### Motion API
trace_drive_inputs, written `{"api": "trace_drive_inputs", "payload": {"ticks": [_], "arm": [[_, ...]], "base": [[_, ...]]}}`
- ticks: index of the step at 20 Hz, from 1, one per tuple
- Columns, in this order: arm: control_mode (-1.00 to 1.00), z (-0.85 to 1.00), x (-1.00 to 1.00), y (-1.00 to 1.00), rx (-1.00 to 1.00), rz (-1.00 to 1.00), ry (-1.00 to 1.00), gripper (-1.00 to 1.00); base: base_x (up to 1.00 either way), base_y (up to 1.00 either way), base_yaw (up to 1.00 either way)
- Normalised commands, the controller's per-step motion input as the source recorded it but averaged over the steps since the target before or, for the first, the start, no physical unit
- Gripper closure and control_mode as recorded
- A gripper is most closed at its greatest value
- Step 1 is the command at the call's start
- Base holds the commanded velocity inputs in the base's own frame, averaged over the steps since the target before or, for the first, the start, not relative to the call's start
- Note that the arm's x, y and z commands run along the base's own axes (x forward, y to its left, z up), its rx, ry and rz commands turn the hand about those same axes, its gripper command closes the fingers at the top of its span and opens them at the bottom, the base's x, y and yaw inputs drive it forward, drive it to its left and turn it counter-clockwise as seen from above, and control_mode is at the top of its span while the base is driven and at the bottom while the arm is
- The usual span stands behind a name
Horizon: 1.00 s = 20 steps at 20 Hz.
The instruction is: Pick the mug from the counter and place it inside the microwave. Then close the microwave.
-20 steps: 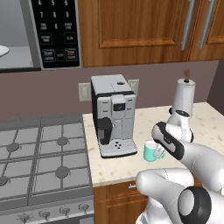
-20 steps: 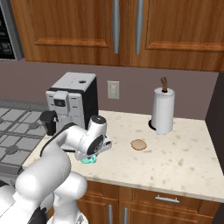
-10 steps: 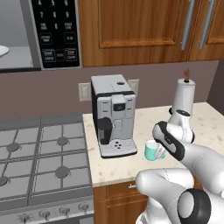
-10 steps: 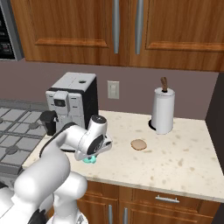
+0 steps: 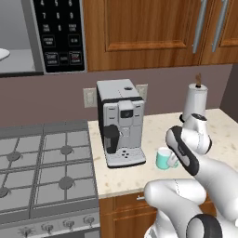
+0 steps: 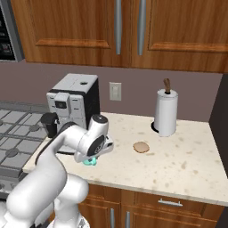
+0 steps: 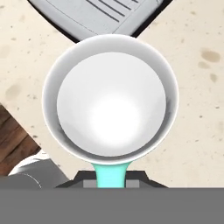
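The teal mug (image 5: 162, 158) is held upright just above the beige counter (image 5: 139, 179), just right of the coffee machine's tray. In the hand view I look straight down into the mug's (image 7: 110, 98) pale inside. Its teal handle (image 7: 112, 173) runs down between my fingertips. My gripper (image 7: 112, 180) is shut on that handle. From the right base view, only a sliver of the mug (image 6: 91, 162) shows under my hand, with the gripper (image 6: 92, 158) on it. The microwave (image 5: 58, 37) hangs at the upper left, its grey inside and white plate (image 5: 3, 54) in sight.
A grey-black coffee machine (image 5: 120, 122) stands close to the mug's left. The gas stovetop (image 5: 42, 172) lies left of the counter. A paper towel roll (image 6: 165, 112) stands at the back right, with a small brown round thing (image 6: 141, 147) lying in front of it. Wooden cabinets hang overhead.
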Motion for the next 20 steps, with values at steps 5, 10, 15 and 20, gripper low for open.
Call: {"api": "trace_drive_inputs", "payload": {"ticks": [5,10,15,20], "arm": [[-1.0,0.38,0.0,-0.07,-0.01,-0.05,0.0,1.0],[-1.0,0.29,0.0,-0.07,0.0,-0.09,0.0,1.0],[-1.0,0.26,-0.21,-0.06,0.0,-0.12,0.01,1.0],[-1.0,0.19,-0.47,-0.02,0.0,-0.14,0.0,1.0]], "base": [[0.0,0.0,0.0],[0.0,0.0,0.0],[0.0,0.0,0.0],[0.0,0.0,0.0]]}}
